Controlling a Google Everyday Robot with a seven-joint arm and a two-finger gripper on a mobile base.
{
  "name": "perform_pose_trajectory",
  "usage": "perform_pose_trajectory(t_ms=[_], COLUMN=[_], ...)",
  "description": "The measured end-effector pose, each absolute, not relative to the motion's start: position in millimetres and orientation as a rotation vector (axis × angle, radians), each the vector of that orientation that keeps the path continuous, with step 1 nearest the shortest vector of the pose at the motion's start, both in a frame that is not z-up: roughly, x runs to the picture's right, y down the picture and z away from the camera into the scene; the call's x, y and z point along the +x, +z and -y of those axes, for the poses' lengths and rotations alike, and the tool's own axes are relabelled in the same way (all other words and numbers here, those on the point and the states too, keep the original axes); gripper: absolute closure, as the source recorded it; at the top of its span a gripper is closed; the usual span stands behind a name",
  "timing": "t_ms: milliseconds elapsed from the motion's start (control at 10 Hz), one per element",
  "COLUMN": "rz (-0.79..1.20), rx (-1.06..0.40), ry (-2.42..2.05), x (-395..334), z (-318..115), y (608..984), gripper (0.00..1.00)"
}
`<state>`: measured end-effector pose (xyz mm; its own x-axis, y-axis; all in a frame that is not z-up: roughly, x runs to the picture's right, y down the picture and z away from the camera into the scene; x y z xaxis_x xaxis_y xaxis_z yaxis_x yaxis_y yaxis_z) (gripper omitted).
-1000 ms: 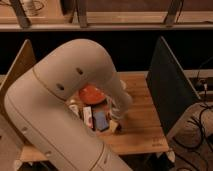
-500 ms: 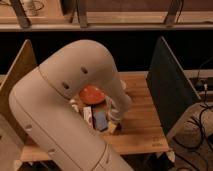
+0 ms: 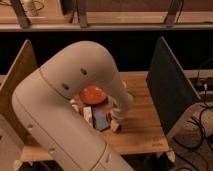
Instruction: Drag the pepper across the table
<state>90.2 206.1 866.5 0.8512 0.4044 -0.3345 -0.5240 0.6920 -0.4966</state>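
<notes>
A pale wooden desk (image 3: 142, 136) stands in a dim room, with a dark upright panel (image 3: 167, 85) at its right edge and black shelving behind. A big white robot arm (image 3: 70, 105) curves in from the lower left and fills most of the view. Its wrist points down at the middle of the desk, just beside a blue pad (image 3: 101, 120) and just in front of a round orange-red plate (image 3: 92, 93). The jaws sit low at the desk surface under that wrist. They have nearly closed, having been wide open a second ago. The pepper cannot be made out. It is likely under the wrist near the pad, but it is not possible to say whether the jaws have hold of it. If they have, the grasp is made and the next step would be the drag across the desk. Compared with the earlier frame, the arm, plate and pad are in nearly the same places, and the closing of the jaws is the only real change.
</notes>
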Motion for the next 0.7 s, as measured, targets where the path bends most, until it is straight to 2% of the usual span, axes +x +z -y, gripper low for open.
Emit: perform_pose_trajectory(t_ms=[300,700], rz=[-0.214,-0.263], rx=[-0.584,-0.576], ry=[0.539,0.598], x=[99,127], z=[-193,-198], y=[867,875], gripper=[1.0,1.0])
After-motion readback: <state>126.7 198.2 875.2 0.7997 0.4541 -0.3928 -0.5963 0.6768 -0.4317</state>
